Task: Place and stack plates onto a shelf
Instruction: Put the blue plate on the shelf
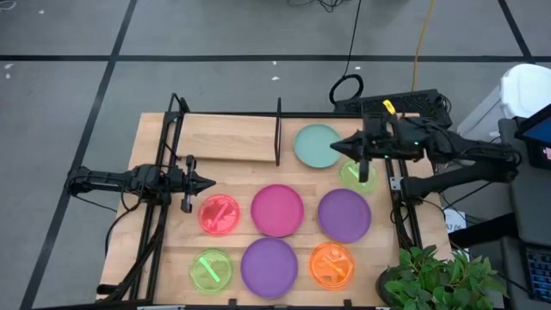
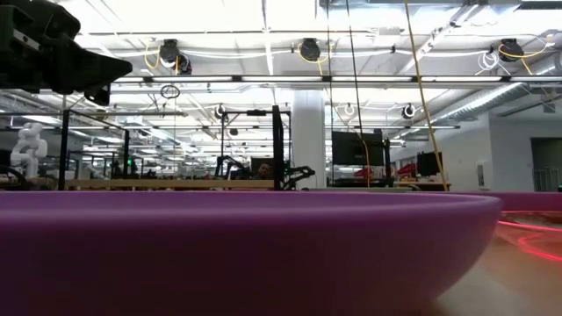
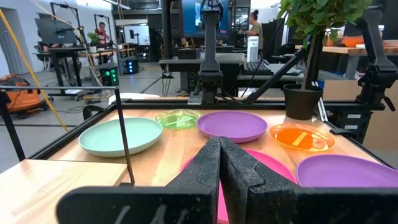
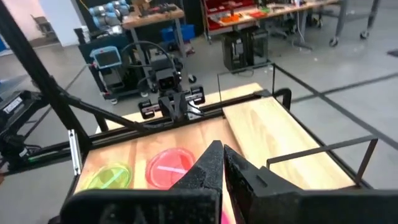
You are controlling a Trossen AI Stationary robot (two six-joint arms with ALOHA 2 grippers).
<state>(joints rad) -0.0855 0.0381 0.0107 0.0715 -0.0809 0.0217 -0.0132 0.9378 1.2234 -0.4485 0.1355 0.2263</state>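
Looking straight down, the high view shows the worktop (image 1: pixel 232 138) with the shelf (image 1: pixel 225 146), a narrow light board in a black frame with an upright post (image 1: pixel 278 131), lying bare at upper centre, so no plate has been stacked yet. Eight plates lie flat and apart: a pale teal plate (image 1: pixel 317 145) just right of the post, a small neon-green plate (image 1: pixel 356 176) partly under the right arm, a magenta plate (image 1: pixel 277 209) at centre, a purple plate (image 1: pixel 344 214) to its right, a red translucent plate (image 1: pixel 219 214) to its left, and along the lower edge a second green plate (image 1: pixel 211 269), a second purple plate (image 1: pixel 269 267) and an orange plate (image 1: pixel 332 265). The left end effector (image 1: pixel 207 182) hangs at mid-left just above the red plate; the right end effector (image 1: pixel 337 146) sits over the teal plate's right rim, probably lining up for a first pick. From table height, the low view's lower part is filled by a purple plate's rim (image 2: pixel 246 237). Through the left wrist view, the left fingers (image 3: pixel 205 168) are pressed together, holding nothing. Through the right wrist view, the right fingers (image 4: pixel 208 168) are likewise closed and empty, facing the shelf board (image 4: pixel 286 149).
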